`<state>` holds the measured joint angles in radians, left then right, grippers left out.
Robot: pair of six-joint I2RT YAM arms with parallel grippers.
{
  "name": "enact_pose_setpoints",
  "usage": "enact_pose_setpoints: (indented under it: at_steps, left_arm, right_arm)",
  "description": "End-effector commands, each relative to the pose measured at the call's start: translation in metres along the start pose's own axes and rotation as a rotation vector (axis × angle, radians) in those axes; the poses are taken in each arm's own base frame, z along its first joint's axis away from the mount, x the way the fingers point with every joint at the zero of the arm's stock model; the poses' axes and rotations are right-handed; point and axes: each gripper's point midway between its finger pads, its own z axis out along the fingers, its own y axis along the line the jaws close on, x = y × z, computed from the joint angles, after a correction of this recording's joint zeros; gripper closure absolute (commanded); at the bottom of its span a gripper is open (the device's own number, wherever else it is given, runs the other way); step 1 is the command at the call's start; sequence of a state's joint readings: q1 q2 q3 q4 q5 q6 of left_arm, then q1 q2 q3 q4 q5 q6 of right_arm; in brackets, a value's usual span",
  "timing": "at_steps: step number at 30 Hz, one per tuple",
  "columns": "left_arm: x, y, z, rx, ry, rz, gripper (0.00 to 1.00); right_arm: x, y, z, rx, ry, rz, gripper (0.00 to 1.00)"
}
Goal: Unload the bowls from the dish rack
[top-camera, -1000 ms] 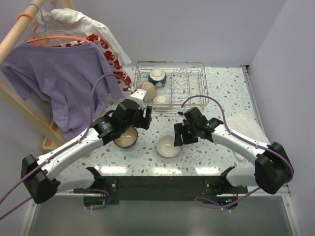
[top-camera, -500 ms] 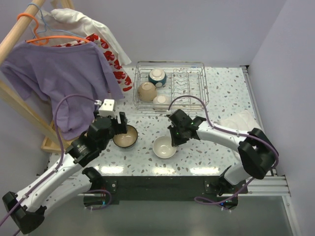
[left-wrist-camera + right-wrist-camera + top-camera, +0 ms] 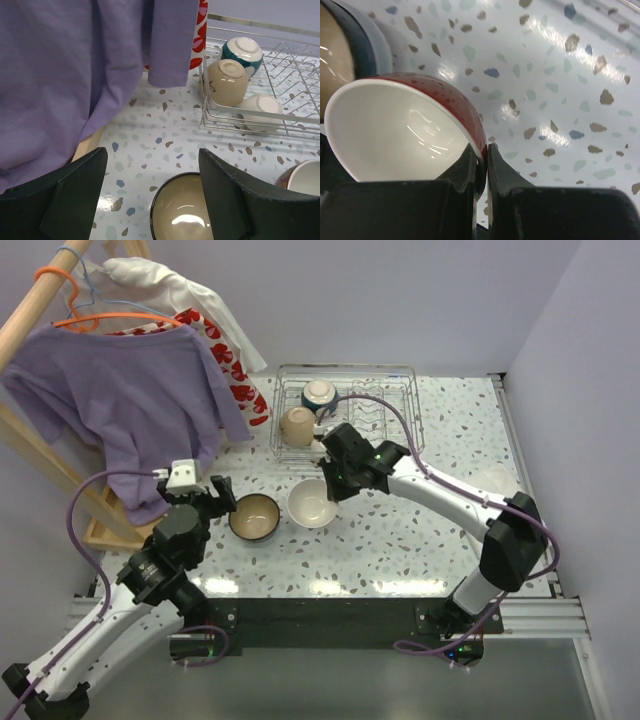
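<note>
purple shirt (image 3: 120, 400) on orange hanger (image 3: 52, 274) | wooden rack (image 3: 35, 310) | white garment (image 3: 160, 285) | red-white cloth (image 3: 232, 375) | speckled table (image 3: 400, 540)

This is a robot lab dressed up as a home. Two arms (image 3: 140, 575) are bolted to a black plate (image 3: 330, 618) at the near edge of a speckled worktop (image 3: 420, 550), which is boxed in by plain lilac walls (image 3: 420, 300). The household props are a wire dish rack (image 3: 345, 367) holding bowls (image 3: 298, 426) and a wooden clothes rail (image 3: 30, 320) hung with a purple shirt (image 3: 120, 390).
</note>
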<state>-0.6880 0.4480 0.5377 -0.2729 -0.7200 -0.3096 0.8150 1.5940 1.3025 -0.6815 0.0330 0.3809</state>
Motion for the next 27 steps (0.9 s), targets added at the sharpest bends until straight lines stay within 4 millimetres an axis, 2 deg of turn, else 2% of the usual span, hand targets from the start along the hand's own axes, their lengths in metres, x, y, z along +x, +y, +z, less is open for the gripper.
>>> enact_pose_setpoints:
  at_steps: [1, 2, 3, 6, 9, 11, 12, 13, 15, 19, 27]
  left_arm:
    - [-0.014, 0.013, 0.0, -0.072, -0.064, -0.032, 0.21]
    - [-0.015, 0.014, 0.0, -0.075, -0.068, -0.038, 0.21]
    - [-0.016, 0.014, -0.001, -0.075, -0.072, -0.043, 0.21]
    - [-0.015, 0.014, -0.002, -0.07, -0.071, -0.046, 0.21]
    - [-0.019, 0.018, -0.004, -0.088, -0.08, -0.061, 0.2]
    - [-0.021, 0.023, -0.006, -0.105, -0.094, -0.075, 0.2]
    - [-0.023, 0.025, -0.008, -0.107, -0.101, -0.082, 0.2]
    - [-0.024, 0.026, -0.009, -0.111, -0.11, -0.093, 0.2]
    - [-0.027, 0.029, -0.012, -0.111, -0.128, -0.113, 0.2]
    - [-0.03, 0.033, -0.015, -0.118, -0.148, -0.131, 0.2]
    - [-0.028, 0.031, -0.014, -0.109, -0.135, -0.113, 0.2]
  right_arm:
    - [-0.053, 0.046, -0.029, -0.091, -0.096, -0.1, 1.0]
    - [-0.056, 0.051, -0.025, -0.095, -0.086, -0.111, 1.0]
    - [-0.07, 0.066, -0.033, -0.12, -0.12, -0.127, 1.0]
    - [-0.084, 0.091, -0.031, -0.151, -0.126, -0.174, 1.0]
    - [-0.089, 0.116, -0.023, -0.191, -0.112, -0.211, 1.0]
    - [-0.09, 0.125, -0.017, -0.198, -0.105, -0.228, 1.0]
    - [-0.093, 0.133, -0.019, -0.209, -0.113, -0.24, 1.0]
    - [-0.088, 0.137, -0.007, -0.204, -0.087, -0.247, 1.0]
    - [-0.084, 0.146, -0.002, -0.217, -0.069, -0.262, 1.0]
    - [-0.07, 0.151, 0.022, -0.189, -0.019, -0.294, 1.0]
    - [-0.055, 0.141, 0.046, -0.134, 0.021, -0.306, 1.0]
